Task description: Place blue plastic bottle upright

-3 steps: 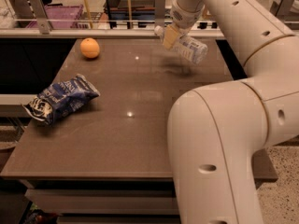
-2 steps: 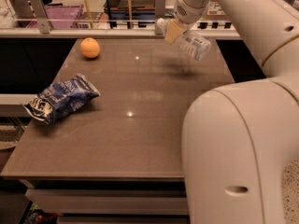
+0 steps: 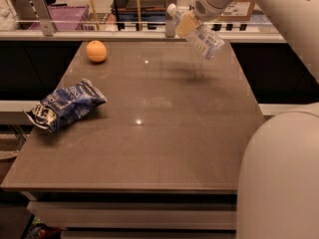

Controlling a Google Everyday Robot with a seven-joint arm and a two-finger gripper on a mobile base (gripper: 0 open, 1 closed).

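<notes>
1. Above the far right part of the worktop, in the camera view, the gripper is hanging from the arm that is reaching in from the upper right. Its jaws are pinching the bottle near the neck.
2. The bottle is hovering off the surface and tilting, with its white cap pointing up and left and its base pointing down and right. A faint shadow is lying on the worktop beneath it.
3. Gripping near the cap is leaving the base free, which I judge is suiting a base-first set-down. The tilt is needing to come out first, or the bottle is risking a topple on release.
4. The orange is sitting at the far left and the bag is lying near the left edge. Both are well apart from the bottle, so neither is crowding the spot under it.
5. The task is looking partway done: the bottle is lifted but not yet standing on the worktop.
</notes>
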